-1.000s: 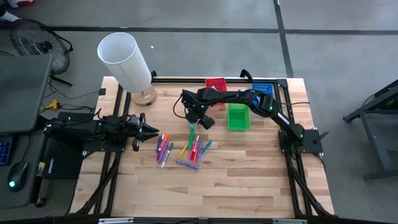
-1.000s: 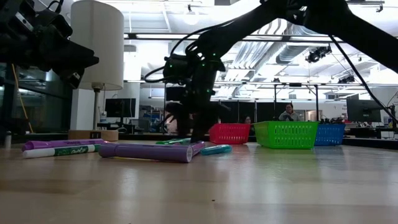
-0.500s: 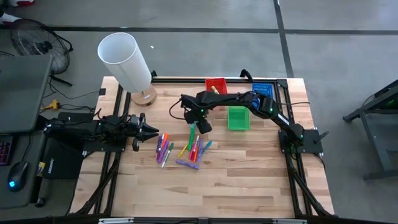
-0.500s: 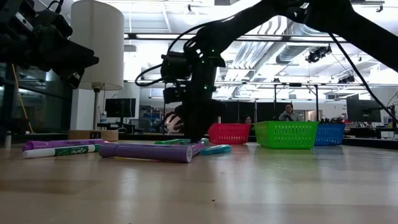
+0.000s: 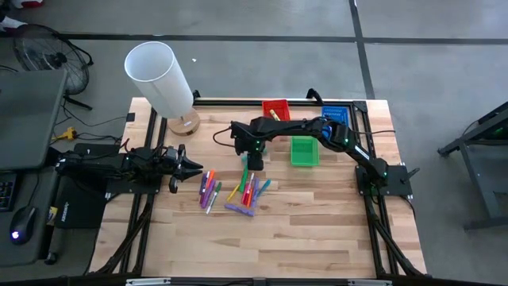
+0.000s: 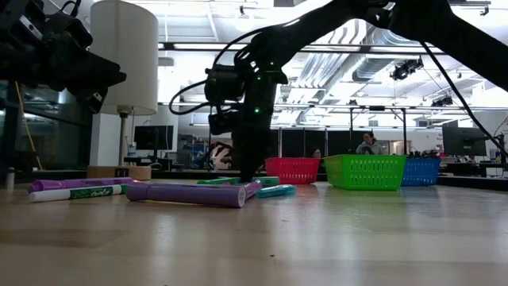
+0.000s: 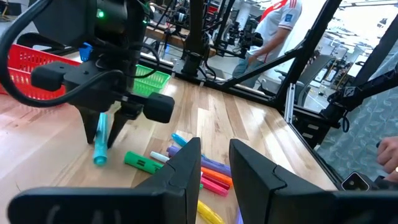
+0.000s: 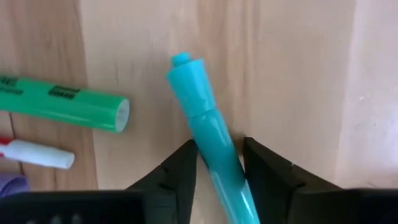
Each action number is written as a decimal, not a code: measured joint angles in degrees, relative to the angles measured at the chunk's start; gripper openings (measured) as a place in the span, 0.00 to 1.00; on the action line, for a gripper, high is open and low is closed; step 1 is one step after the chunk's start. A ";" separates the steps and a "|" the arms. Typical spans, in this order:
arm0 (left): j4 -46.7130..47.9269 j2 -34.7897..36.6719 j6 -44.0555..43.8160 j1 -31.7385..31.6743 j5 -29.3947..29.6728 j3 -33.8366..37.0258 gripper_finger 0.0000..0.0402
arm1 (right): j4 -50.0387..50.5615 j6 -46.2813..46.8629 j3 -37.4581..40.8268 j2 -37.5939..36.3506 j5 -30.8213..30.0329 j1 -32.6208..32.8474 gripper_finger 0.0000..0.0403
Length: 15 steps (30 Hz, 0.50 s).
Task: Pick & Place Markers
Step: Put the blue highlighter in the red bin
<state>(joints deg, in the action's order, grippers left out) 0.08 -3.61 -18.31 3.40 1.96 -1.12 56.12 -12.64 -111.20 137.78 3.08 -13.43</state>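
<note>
Closing its two fingers around a teal marker (image 8: 211, 146), the right claw (image 5: 254, 161) hangs just above the surface (image 5: 317, 230), pointing down at the far edge of the marker pile (image 5: 234, 191). The fingers close on the marker's barrel, leaving its capped end poking out past the fingertips; the left wrist view shows the same marker (image 7: 99, 140) lying flat on the wood between the claw's fingers. The fingers must finish closing before a lift and carry, since the pen is not yet held.

Just beside it a green marker (image 8: 62, 104) lies flat, and the rest of the pens sit spread in a loose fan between the two arms.

The green tray (image 5: 304, 149) stands near the right arm's side, with the red tray (image 5: 276, 107) and blue tray (image 5: 337, 114) along the far edge. The path from claw to trays looks open, with bare wood between.

The left claw (image 5: 186, 167) waits at the left edge, its fingers (image 7: 183, 171) slightly parted and holding nothing. A lamp (image 5: 163, 79) stands at the far left corner, well apart from the carry route.
</note>
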 joint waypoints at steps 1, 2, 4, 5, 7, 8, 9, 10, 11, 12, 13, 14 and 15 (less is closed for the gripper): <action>0.00 0.01 -0.01 0.00 0.02 0.00 0.21 | -0.20 0.63 0.00 0.00 -0.04 0.00 0.27; 0.00 0.01 -0.01 0.00 0.00 -0.01 0.21 | -0.42 1.13 0.00 0.01 -0.07 -0.01 0.26; 0.00 0.01 -0.01 0.00 0.00 -0.01 0.21 | -1.06 2.12 0.03 0.00 -0.07 -0.02 0.22; 0.00 0.01 0.00 0.00 0.00 -0.01 0.21 | -1.44 2.42 0.03 0.00 -0.02 -0.02 0.20; 0.00 -0.01 0.00 0.00 0.00 -0.01 0.21 | -2.02 2.47 0.05 0.00 0.10 -0.02 0.16; 0.00 0.01 -0.01 0.00 0.01 -0.01 0.21 | -2.28 2.45 0.05 0.00 0.17 -0.02 0.14; 0.00 0.01 -0.01 0.00 0.00 -0.01 0.21 | -2.48 2.45 0.07 0.00 0.23 -0.02 0.13; 0.00 -0.01 0.01 0.00 0.00 -0.01 0.21 | -2.90 2.45 0.09 0.00 0.26 -0.02 0.13; 0.00 -0.01 0.00 0.00 0.02 0.00 0.21 | -3.16 2.45 0.09 0.00 0.26 -0.02 0.13; 0.00 0.01 0.01 0.00 0.02 -0.01 0.21 | -3.33 2.45 0.09 0.00 0.26 -0.02 0.13; 0.00 -0.01 0.00 0.00 0.01 -0.01 0.21 | -3.45 2.47 0.09 -0.01 0.30 -0.02 0.13; 0.00 0.00 -0.01 0.00 0.00 -0.01 0.21 | -3.50 2.47 0.09 -0.03 0.33 -0.02 0.13; 0.00 -0.01 -0.01 0.00 0.01 0.00 0.21 | -3.52 2.45 0.09 -0.03 0.32 -0.01 0.13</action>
<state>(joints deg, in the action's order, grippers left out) 0.08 -3.62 -18.32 3.40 1.96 -1.12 52.60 -10.19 -111.11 137.75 3.40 -13.44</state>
